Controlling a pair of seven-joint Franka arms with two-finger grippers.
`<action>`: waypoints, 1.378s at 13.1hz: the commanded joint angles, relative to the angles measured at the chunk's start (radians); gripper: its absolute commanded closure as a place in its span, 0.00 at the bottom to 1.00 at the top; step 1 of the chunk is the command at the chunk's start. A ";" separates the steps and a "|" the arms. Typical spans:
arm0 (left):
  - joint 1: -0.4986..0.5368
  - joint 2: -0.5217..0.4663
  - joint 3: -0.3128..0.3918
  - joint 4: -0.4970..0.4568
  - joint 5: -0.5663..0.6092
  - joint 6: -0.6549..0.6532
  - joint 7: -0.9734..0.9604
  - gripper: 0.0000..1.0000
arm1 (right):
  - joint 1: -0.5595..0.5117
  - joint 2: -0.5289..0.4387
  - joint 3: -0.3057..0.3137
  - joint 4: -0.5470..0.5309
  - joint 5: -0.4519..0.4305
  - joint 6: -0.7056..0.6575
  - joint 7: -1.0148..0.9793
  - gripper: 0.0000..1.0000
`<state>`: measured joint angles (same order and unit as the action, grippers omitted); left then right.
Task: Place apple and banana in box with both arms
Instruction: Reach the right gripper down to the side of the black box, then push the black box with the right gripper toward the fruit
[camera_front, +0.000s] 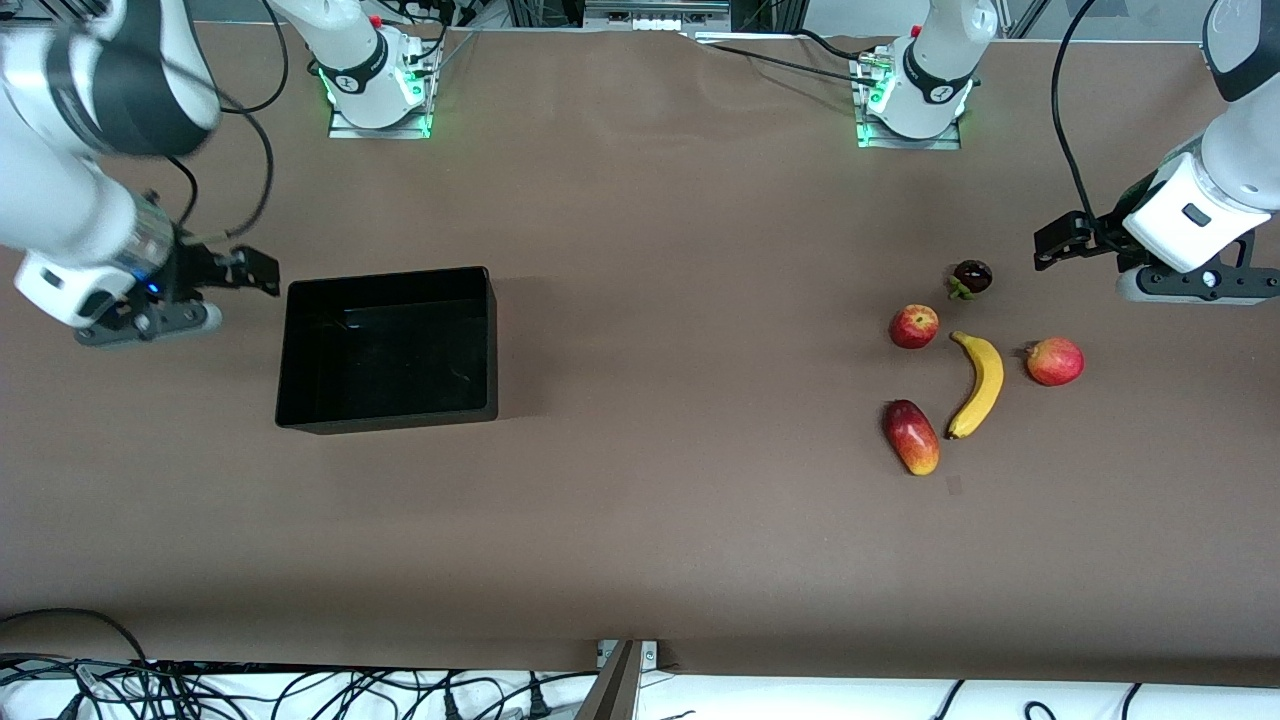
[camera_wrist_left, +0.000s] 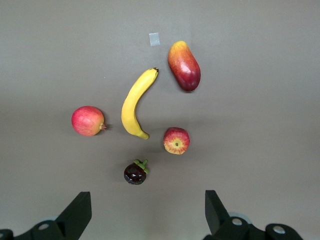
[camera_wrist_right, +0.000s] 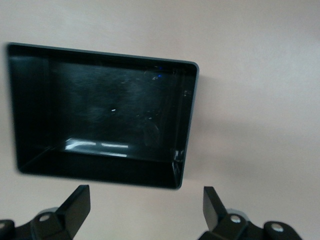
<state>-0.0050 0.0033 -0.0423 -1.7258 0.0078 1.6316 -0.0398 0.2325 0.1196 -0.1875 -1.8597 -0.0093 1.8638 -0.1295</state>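
We see the brown table spread under both arms, and the largest thing on it is the box, a glossy black open tray standing toward the right arm's end with nothing lying in it. The right gripper hangs just beside the box at that end of the table, above the bare tabletop, and in the right wrist view its fingers stand wide apart with nothing between them. The left gripper hangs over the table at the left arm's end, near the fruit cluster, and its fingers are likewise spread wide and hold nothing. Among the fruit, well apart from the box, the banana lies flat in the middle of the group, curved, touching none of the others. Nearer the front camera and toward the box side of the banana lies an oblong red-and-yellow mango-like fruit. On the banana's other flank, toward the left arm's end, sits a red-orange round fruit with a small nub. The apple rests just beside the banana's upper tip, farther from the front camera than the mango-like fruit, its dimpled top showing in the left wrist view. Smallest is a dark purple fruit with a green stem, farther from the front camera than the apple.
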 joint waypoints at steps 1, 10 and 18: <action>0.003 0.007 -0.007 0.018 0.024 -0.016 0.003 0.00 | -0.008 0.056 -0.024 -0.099 -0.012 0.148 0.011 0.00; 0.003 0.007 -0.008 0.017 0.026 -0.024 0.003 0.00 | -0.039 0.227 -0.038 -0.203 0.058 0.382 0.007 0.00; 0.002 0.009 -0.007 0.017 0.026 -0.026 0.005 0.00 | -0.048 0.249 -0.038 -0.239 0.065 0.436 -0.032 1.00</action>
<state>-0.0052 0.0045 -0.0427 -1.7257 0.0081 1.6239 -0.0398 0.1976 0.3687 -0.2283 -2.0891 0.0353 2.2835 -0.1318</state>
